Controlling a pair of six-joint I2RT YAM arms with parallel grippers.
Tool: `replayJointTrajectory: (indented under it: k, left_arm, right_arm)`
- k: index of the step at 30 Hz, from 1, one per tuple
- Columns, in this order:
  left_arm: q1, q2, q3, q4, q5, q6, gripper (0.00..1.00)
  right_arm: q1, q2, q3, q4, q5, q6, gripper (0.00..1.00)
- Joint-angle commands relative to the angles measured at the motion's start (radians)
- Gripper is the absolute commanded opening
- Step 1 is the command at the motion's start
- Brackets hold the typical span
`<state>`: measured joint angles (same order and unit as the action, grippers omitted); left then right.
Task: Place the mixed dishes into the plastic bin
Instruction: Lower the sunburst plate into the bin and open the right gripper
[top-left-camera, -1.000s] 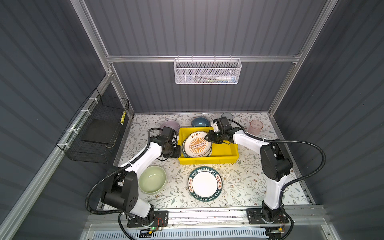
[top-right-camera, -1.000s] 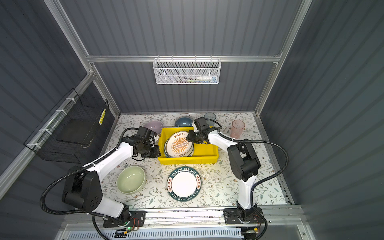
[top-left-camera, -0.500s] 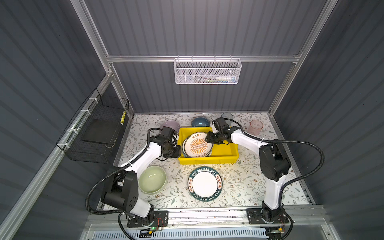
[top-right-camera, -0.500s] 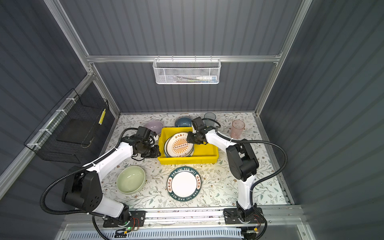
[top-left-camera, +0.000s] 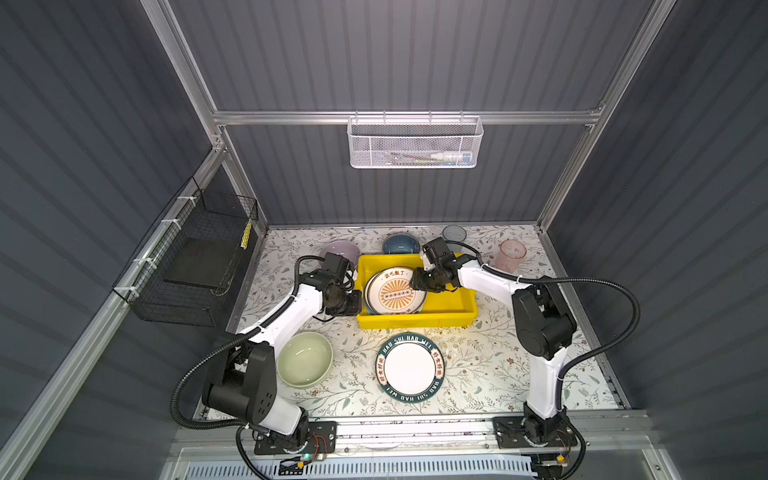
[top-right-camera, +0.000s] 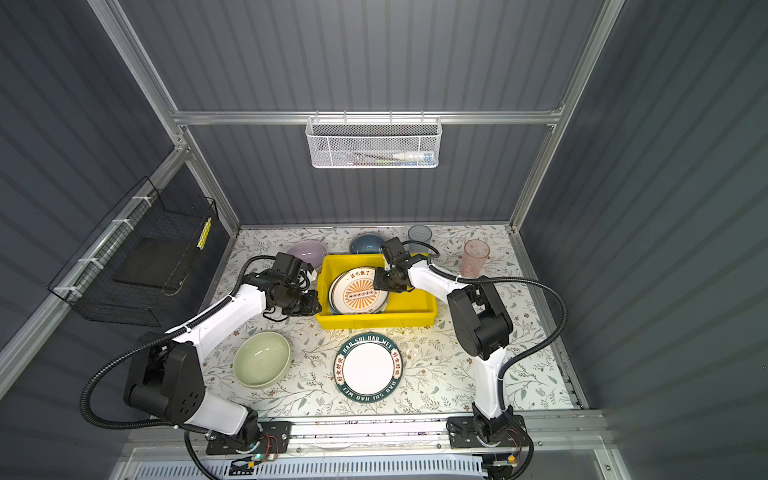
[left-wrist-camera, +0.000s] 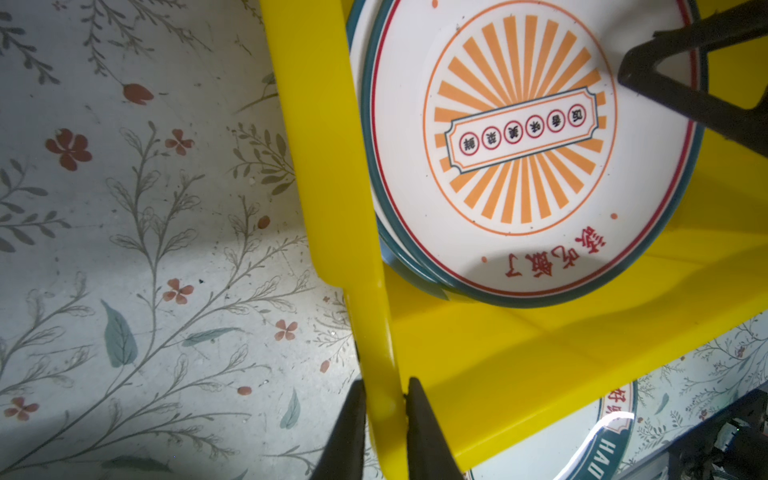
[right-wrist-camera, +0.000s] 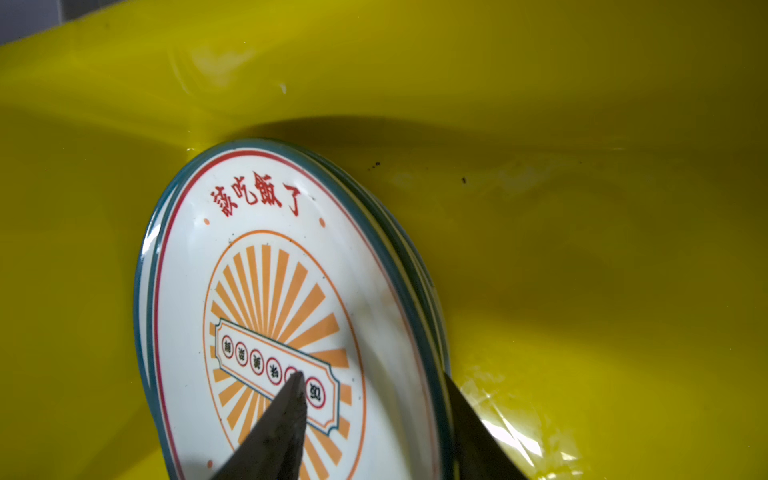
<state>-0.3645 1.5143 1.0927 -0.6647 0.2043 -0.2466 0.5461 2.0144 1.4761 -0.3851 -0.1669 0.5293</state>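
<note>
**Plates stacked in the bin, six dishes not in yet**

Near to far, all relative to the yellow bin: in front of it on the bench sit the lettered-rim plate and the pale green bowl, both untouched. My left end effector is clamped on the bin's rim at a near corner, I guess to steady it. Inside the bin, the sunburst plate lies flat on at least one more plate. My right end effector has its jaws apart, straddling that plate's edge, so I'd call this one delivered. Behind the bin are the lilac bowl, blue bowl and blue tumbler, with the pink tumbler off past the bin's far corner. So I reckon I'm well under halfway.
</note>
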Motion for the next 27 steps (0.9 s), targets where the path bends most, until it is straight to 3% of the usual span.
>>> replayJointTrajectory:
  k: [1, 15, 27]
  left_arm:
    - [0.006, -0.017, -0.003, 0.017, 0.033, 0.004, 0.19]
    - [0.006, -0.027, -0.005, 0.017, 0.039, 0.003, 0.19]
    - [0.006, -0.034, -0.007, 0.016, 0.03, 0.001, 0.18]
  right_arm:
    - [0.018, 0.016, 0.038, -0.034, 0.001, -0.02, 0.51]
    - [0.07, 0.09, 0.166, -0.175, 0.107, -0.061, 0.61]
    - [0.086, 0.074, 0.178, -0.236, 0.22, -0.098, 0.73]
